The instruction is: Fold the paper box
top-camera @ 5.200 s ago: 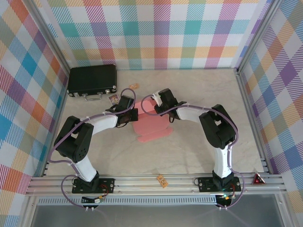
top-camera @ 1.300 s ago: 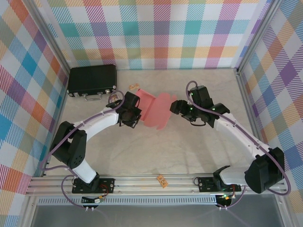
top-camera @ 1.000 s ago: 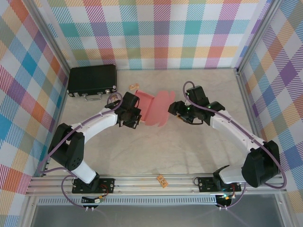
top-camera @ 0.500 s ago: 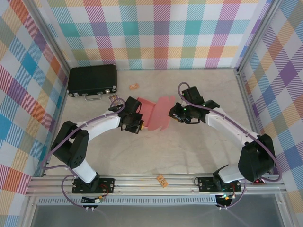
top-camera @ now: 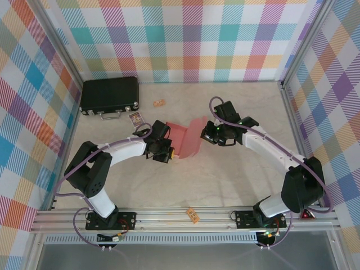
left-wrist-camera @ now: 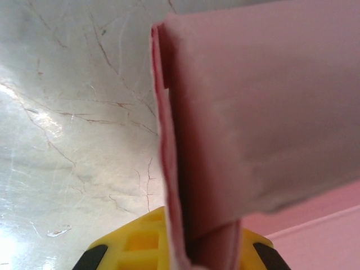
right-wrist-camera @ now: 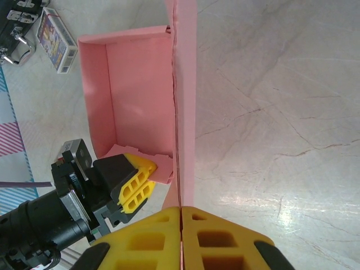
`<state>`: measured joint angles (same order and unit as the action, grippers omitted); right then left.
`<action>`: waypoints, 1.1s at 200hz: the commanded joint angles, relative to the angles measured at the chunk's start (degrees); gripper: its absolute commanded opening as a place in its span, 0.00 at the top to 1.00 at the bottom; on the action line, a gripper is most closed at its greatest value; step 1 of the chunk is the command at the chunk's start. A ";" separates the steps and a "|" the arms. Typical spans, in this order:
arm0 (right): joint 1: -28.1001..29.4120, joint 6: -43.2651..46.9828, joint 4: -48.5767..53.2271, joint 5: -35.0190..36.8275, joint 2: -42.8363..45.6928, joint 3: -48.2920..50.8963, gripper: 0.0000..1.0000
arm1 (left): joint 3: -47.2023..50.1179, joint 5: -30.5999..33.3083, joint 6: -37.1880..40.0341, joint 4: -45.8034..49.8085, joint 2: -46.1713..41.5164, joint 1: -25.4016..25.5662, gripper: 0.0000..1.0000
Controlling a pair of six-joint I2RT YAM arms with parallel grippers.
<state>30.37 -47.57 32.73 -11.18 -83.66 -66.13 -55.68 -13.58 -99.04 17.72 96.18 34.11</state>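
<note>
The box (top-camera: pixel 188 143) is in the middle of the table (top-camera: pixel 225 180), held between the two grippers and partly folded. From above, its left part is a darker pink patch and its right panel a paler sheet slanting toward the near side. Whether the underside touches the table I cannot tell

The left gripper (top-camera: pixel 169 149) is at the box's left near corner. In its wrist view the yellow pads (left-wrist-camera: pixel 132 247) are clamped on a doubled fold of pink card that rises from between them, with marbled table surface to the side

The right gripper (top-camera: pixel 206 134) is at the box's right edge. In its wrist view the two yellow pads (right-wrist-camera: pixel 152 244) are pressed together on a thin panel seen edge-on, running straight away from the fingers. Beside that panel lies a shallow tray part with low upright walls on two sides, and the left gripper's yellow pads touch the tray's corner

A black case (top-camera: pixel 109 94) lies at the far left of the table, well apart from the box. A small card (top-camera: pixel 135 118) lies just near of the case, and a small orange piece (top-camera: pixel 160 103) lies to the case's right. Another orange piece (top-camera: pixel 193 214) sits on the near rail (top-camera: pixel 169 220) between the arm bases
</note>
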 commanded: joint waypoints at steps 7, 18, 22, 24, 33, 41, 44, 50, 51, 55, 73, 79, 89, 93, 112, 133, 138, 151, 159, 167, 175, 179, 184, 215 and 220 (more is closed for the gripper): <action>0.35 0.71 2.68 0.45 -1.46 -1.92 0.94 | 0.79 -1.87 -1.16 -0.95 0.97 0.52 1.00; 0.34 0.99 3.11 0.54 -1.64 -2.18 0.96 | 0.91 -2.21 -1.15 -1.18 1.31 0.52 1.00; 0.37 1.06 3.27 0.67 -1.75 -2.29 0.97 | 0.92 -2.29 -1.15 -1.19 1.42 0.52 1.00; 0.39 1.07 3.34 0.75 -1.79 -2.37 0.98 | 0.97 -2.36 -1.15 -1.26 1.45 0.52 1.00; 0.51 1.34 3.76 1.19 -1.65 -2.66 1.00 | 1.09 -2.58 -1.15 -1.28 1.62 0.52 0.97; 0.48 1.51 4.09 1.61 -1.60 -2.87 1.00 | 1.25 -2.80 -1.30 -1.29 1.73 0.52 0.94; 0.48 1.52 4.18 1.79 -1.53 -2.93 1.00 | 1.25 -2.87 -1.26 -1.28 1.79 0.51 0.92; 0.52 1.65 4.52 2.17 -1.43 -3.19 1.00 | 1.41 -2.90 -1.31 -1.29 1.74 0.54 0.89; 0.50 1.67 4.57 2.19 -1.43 -3.20 1.00 | 1.43 -2.88 -1.27 -2.30 1.78 0.53 0.88; 0.56 1.69 4.74 2.45 -1.34 -3.29 1.00 | 1.45 -2.90 -1.26 -3.40 1.87 0.52 0.85; 0.52 2.11 5.91 3.39 -1.22 -3.91 1.00 | 1.07 -2.74 -0.49 -3.80 2.15 0.52 0.71; 0.56 2.23 6.19 3.59 -1.16 -4.08 1.00 | 0.73 -2.91 -0.05 -3.51 2.33 0.52 0.66; 0.57 2.41 6.69 3.88 -1.07 -4.35 1.00 | 0.02 -2.94 1.24 -3.42 2.82 0.52 0.58; 0.49 2.52 6.73 3.97 -1.07 -4.44 1.00 | -0.30 -2.95 1.76 -3.35 3.07 0.52 0.57; 0.57 2.82 7.49 4.73 -1.07 -4.97 1.00 | -1.81 -3.07 4.08 -2.64 3.62 0.60 0.46; 0.61 3.23 8.26 5.78 -1.15 -5.57 1.00 | -3.65 -1.45 6.85 0.78 3.27 0.61 0.33; 0.56 3.44 8.43 6.01 -1.16 -5.74 1.00 | -4.08 -0.78 8.32 1.61 3.06 0.61 0.30; 0.55 3.89 8.87 6.33 -1.41 -6.31 1.00 | -4.73 0.98 10.22 3.25 2.18 0.61 0.20; 0.52 4.35 9.25 6.71 -1.74 -6.87 1.00 | -4.93 1.96 11.04 3.94 1.75 0.61 0.16; 0.54 4.76 9.85 7.06 -2.13 -7.58 1.00 | -4.89 2.95 11.92 3.86 0.98 0.61 0.13; 0.49 5.27 10.43 7.36 -2.54 -8.37 1.00 | -4.88 3.68 12.82 3.78 0.30 0.61 0.10; 0.48 5.54 10.84 7.75 -2.76 -8.82 1.00 | -4.88 4.25 13.32 3.80 -0.09 0.57 0.09; 0.49 5.88 11.33 8.13 -3.03 -9.35 1.00 | -4.88 4.88 13.90 3.82 -0.47 0.61 0.09; 0.31 8.54 13.60 9.41 -4.70 -12.51 1.00 | -7.00 12.48 21.97 8.99 -3.37 0.61 0.04; 0.26 8.95 13.94 9.34 -5.11 -13.04 1.00 | -7.97 14.56 24.96 10.61 -3.68 0.61 0.03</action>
<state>30.46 -42.13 43.22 -3.53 -87.39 -75.83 -60.05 -7.57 -83.94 21.43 96.01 34.11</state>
